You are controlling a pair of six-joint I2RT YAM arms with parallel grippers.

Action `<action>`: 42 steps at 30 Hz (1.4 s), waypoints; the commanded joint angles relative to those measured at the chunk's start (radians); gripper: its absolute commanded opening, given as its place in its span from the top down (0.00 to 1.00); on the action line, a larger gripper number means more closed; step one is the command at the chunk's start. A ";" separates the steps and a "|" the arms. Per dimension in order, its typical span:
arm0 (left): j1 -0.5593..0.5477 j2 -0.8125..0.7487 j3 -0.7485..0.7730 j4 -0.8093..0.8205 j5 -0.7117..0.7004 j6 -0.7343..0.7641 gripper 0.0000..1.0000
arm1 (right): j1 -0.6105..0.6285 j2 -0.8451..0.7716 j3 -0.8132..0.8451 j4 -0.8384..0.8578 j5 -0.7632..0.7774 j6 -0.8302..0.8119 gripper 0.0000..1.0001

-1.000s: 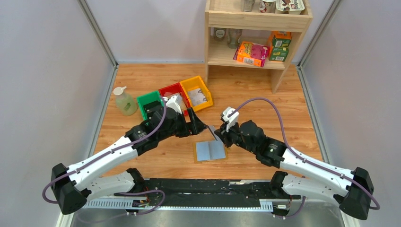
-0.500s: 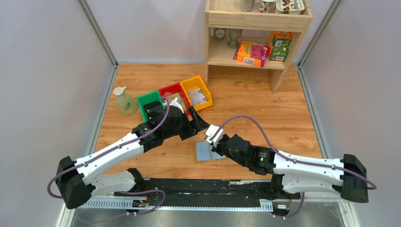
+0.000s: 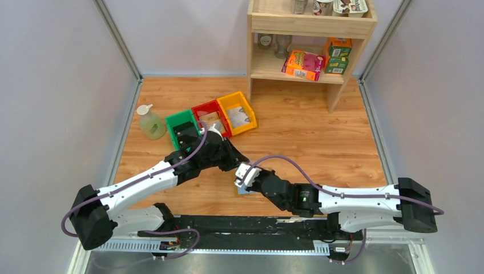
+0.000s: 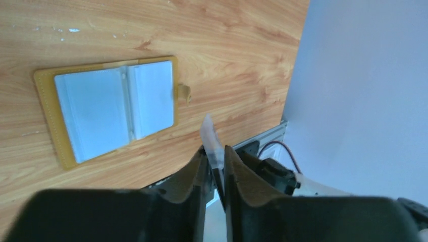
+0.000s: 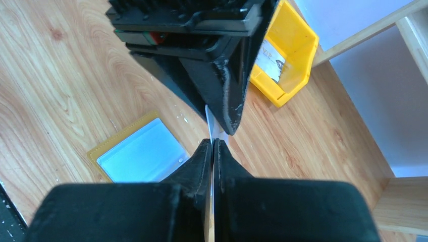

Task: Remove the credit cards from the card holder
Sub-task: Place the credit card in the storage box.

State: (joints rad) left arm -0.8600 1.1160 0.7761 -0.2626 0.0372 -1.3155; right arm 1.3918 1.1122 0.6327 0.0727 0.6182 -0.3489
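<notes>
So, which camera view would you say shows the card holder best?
Left wrist view: the card holder lies open and whole, both pale blue pockets visible. The right wrist view shows part behind the right end effector; from the top, the right arm hides most.

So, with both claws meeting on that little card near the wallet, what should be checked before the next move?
1. Right gripper pinching the card: ok, its fingers are shut on the thin edge.
2. Left gripper around the same card: ok, the card stands between its fingers.
3. Left gripper's grip firm enough for the right to let go: cannot tell, contact on both sides isn't clear.
4. Card clear of the wallet: ok, it is off to the side.
5. Wallet lying open and flat on the table: ok.
6. More cards left in the pockets: cannot tell.
</notes>
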 commanded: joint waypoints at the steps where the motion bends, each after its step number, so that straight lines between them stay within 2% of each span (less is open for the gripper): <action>1: 0.015 -0.013 0.000 0.036 0.007 0.024 0.94 | 0.016 0.024 0.045 0.065 0.064 -0.035 0.98; 2: 0.021 -0.018 -0.001 0.033 0.004 0.039 1.00 | 0.016 0.028 0.047 0.065 0.067 -0.026 0.97; 3: 0.021 -0.021 -0.001 0.030 -0.005 0.074 1.00 | 0.016 0.028 0.047 0.065 0.071 -0.006 0.94; 4: 0.027 -0.024 -0.006 0.036 -0.011 0.093 1.00 | 0.016 0.026 0.050 0.064 0.075 0.016 0.84; 6: 0.029 -0.041 -0.023 0.062 -0.034 0.174 1.00 | 0.013 0.005 0.058 0.046 0.075 0.091 0.43; 8: 0.036 -0.061 -0.043 0.078 -0.086 0.249 1.00 | -0.003 -0.026 0.074 0.003 0.042 0.189 0.21; 11: 0.065 -0.100 -0.080 0.117 -0.144 0.352 1.00 | -0.065 -0.086 0.084 -0.063 0.023 0.373 0.00; 13: 0.085 -0.125 -0.124 0.172 -0.157 0.410 1.00 | -0.120 -0.141 0.068 -0.112 0.014 0.502 0.00; 16: 0.091 -0.160 -0.173 0.256 -0.217 0.478 1.00 | -0.269 -0.244 0.029 -0.181 -0.082 0.670 0.00; 18: 0.110 -0.174 -0.201 0.376 -0.232 0.541 1.00 | -0.354 -0.313 -0.017 -0.192 -0.120 0.790 0.00; 20: 0.144 -0.163 -0.207 0.437 -0.221 0.564 1.00 | -0.425 -0.379 -0.066 -0.192 -0.135 0.856 0.00; 24: 0.214 -0.041 -0.173 0.534 -0.207 0.573 1.00 | -0.485 -0.443 -0.137 -0.205 -0.137 0.944 0.00; 29: 0.269 0.154 -0.007 0.557 -0.279 0.581 1.00 | -0.494 -0.460 -0.183 -0.203 -0.141 1.016 0.00; 36: 0.332 0.479 0.253 0.560 -0.339 0.527 1.00 | -0.497 -0.483 -0.214 -0.185 -0.146 0.998 0.00; 42: 0.349 0.714 0.478 0.422 -0.336 0.467 1.00 | -0.501 -0.505 -0.226 -0.188 -0.140 0.962 0.00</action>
State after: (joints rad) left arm -0.5201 1.7237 1.1316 0.2222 -0.2874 -0.8062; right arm 0.8997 0.6334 0.4198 -0.1444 0.4690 0.6296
